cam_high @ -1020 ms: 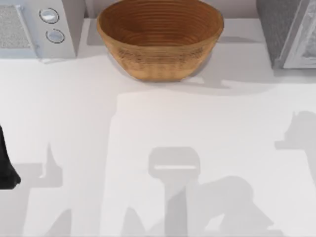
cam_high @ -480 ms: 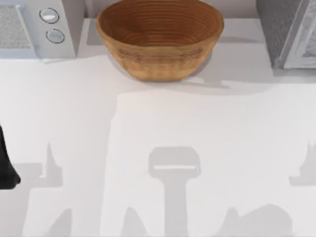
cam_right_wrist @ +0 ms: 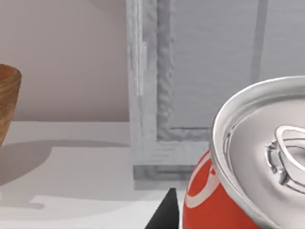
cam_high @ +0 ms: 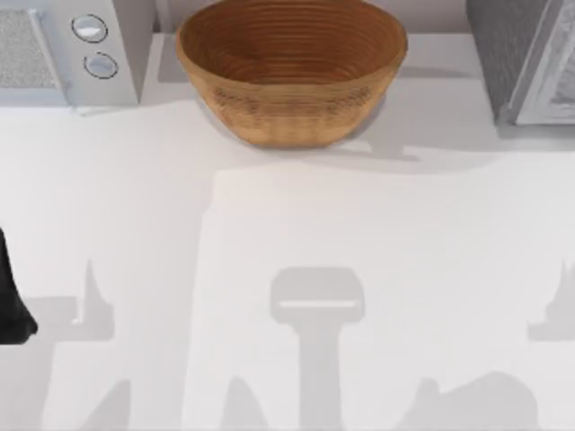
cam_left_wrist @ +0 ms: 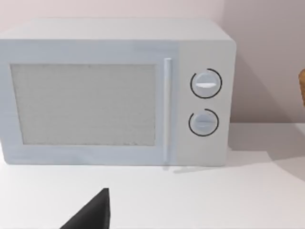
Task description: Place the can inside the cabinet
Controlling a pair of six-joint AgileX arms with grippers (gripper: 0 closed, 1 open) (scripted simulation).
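The can [cam_right_wrist: 248,191] looms close in the right wrist view, with its silver top and pull tab and a red label with white marks. One dark finger [cam_right_wrist: 164,214] of my right gripper lies against its side, so that gripper is shut on the can. Behind the can stands the cabinet [cam_right_wrist: 200,71], grey and speckled with a paler framed door panel. From above, the cabinet [cam_high: 526,58] sits at the table's far right corner. My left arm [cam_high: 11,296] is parked at the left edge.
A large brown woven bowl [cam_high: 289,67] stands at the back centre, and its rim [cam_right_wrist: 7,100] also appears in the right wrist view. At the back left is a white microwave [cam_high: 63,49] with two round knobs, facing the left wrist camera [cam_left_wrist: 114,95].
The right arm's shadow on the table has slid toward the right edge and the near edge since a second ago. Bowl, microwave, cabinet and left arm have not moved.
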